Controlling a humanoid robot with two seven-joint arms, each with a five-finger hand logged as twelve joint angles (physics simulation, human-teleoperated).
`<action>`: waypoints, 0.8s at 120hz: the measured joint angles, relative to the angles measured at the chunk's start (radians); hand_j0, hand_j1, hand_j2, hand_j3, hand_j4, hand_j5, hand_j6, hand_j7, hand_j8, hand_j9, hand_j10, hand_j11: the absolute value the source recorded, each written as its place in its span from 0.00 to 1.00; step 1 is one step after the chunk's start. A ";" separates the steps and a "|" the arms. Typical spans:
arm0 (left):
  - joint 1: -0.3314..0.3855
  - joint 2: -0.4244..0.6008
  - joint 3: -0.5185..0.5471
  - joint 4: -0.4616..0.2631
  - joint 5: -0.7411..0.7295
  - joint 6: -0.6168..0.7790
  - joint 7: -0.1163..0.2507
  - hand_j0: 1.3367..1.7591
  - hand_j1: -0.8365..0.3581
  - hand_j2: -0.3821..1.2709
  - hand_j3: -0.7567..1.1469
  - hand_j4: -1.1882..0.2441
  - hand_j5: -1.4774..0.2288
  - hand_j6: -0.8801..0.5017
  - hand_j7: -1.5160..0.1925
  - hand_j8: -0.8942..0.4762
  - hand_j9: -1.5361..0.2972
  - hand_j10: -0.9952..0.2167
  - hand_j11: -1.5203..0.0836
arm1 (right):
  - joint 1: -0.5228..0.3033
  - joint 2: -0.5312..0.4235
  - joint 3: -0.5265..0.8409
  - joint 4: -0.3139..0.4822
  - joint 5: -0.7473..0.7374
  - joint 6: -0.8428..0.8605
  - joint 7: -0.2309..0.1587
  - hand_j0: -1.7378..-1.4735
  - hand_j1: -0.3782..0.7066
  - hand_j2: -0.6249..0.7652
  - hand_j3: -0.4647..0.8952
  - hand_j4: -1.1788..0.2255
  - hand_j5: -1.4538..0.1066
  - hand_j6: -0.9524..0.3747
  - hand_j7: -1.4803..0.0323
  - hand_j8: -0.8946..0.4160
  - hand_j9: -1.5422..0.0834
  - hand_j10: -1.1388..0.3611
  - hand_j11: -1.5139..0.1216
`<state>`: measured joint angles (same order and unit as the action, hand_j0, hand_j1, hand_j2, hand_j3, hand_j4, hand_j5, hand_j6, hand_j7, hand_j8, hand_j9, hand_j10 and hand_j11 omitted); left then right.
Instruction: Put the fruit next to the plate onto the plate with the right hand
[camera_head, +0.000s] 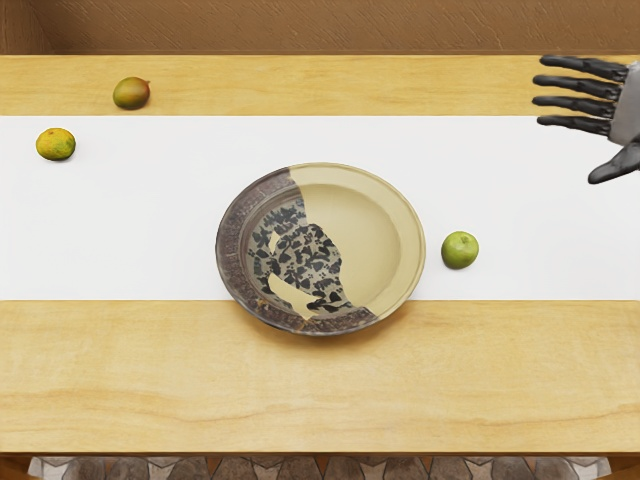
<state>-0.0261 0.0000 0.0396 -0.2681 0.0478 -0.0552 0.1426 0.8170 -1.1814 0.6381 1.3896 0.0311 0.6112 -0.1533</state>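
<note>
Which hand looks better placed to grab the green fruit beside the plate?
The right hand: it hovers open at the picture's upper right, and the green fruit lies just right of the plate, on that side. The left hand is not in view.

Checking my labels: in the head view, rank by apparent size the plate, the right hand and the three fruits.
1. plate, by far largest.
2. right hand, cut off at the edge.
3. green fruit, yellow-orange fruit and reddish-green fruit: too alike to rank.
</note>
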 joint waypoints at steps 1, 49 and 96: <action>0.000 0.000 0.000 0.000 0.000 0.000 0.000 0.76 0.99 0.23 0.40 0.83 0.87 0.64 0.89 0.65 0.84 0.82 0.95 | 0.001 0.001 0.000 0.000 -0.001 0.000 0.000 0.30 0.12 0.44 0.34 0.78 0.86 0.66 0.91 0.62 0.88 0.71 0.86; 0.000 0.000 0.000 0.000 0.000 0.000 0.000 0.76 0.99 0.23 0.40 0.83 0.87 0.64 0.89 0.65 0.84 0.82 0.95 | 0.126 0.093 -0.007 0.134 -0.606 -0.051 -0.067 0.30 0.07 0.45 0.34 0.81 0.90 0.69 0.95 0.65 0.92 0.73 0.89; 0.000 0.000 0.000 0.000 0.000 0.000 0.000 0.76 0.99 0.23 0.40 0.83 0.87 0.64 0.89 0.65 0.84 0.82 0.95 | 0.075 0.293 -0.229 0.278 -0.907 -0.621 -0.172 0.30 0.11 0.44 0.34 0.78 0.87 0.66 0.91 0.62 0.89 0.71 0.86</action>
<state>-0.0261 0.0000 0.0397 -0.2678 0.0477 -0.0552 0.1426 0.8916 -0.8884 0.4092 1.6676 -0.8756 -0.0103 -0.3253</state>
